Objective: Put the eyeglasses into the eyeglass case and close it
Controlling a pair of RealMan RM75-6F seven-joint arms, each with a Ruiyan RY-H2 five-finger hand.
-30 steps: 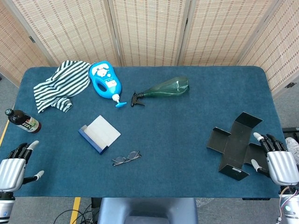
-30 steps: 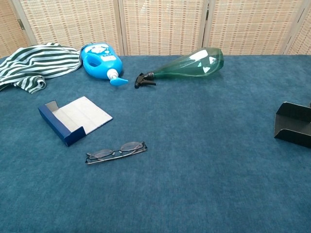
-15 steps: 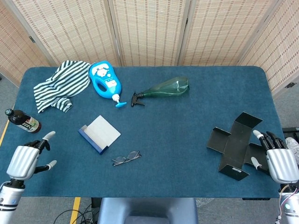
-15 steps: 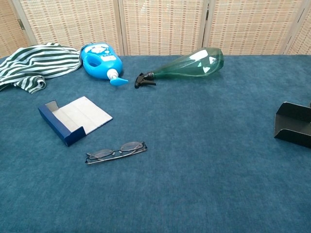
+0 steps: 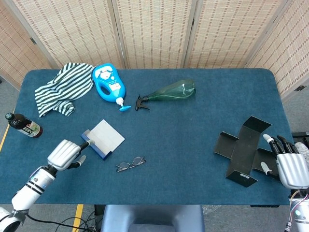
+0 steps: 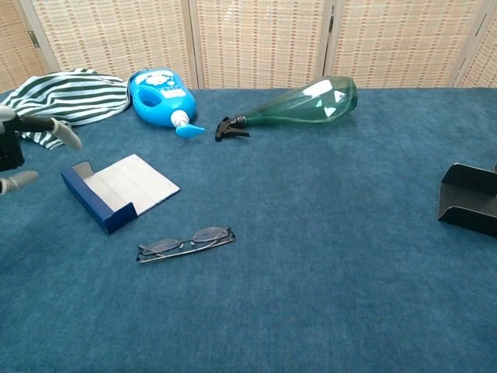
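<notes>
Fingers (image 6: 66, 134) spread, left hand (image 5: 64, 153) empty beside eyeglass case (image 5: 102, 139); I risk nudging it onto eyeglasses (image 5: 131, 163).

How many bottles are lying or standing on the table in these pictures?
3: a blue bottle lying beside the striped cloth, a green spray bottle lying at the far middle, and a dark bottle at the left edge. None seems hidden.

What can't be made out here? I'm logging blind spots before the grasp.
- Left hand: chest view cuts it at the left edge; only fingertips show.
- Right hand: absent from chest view.
- Black folded box: chest view crops it at the right edge.
- Bottle: label too small to read.
</notes>
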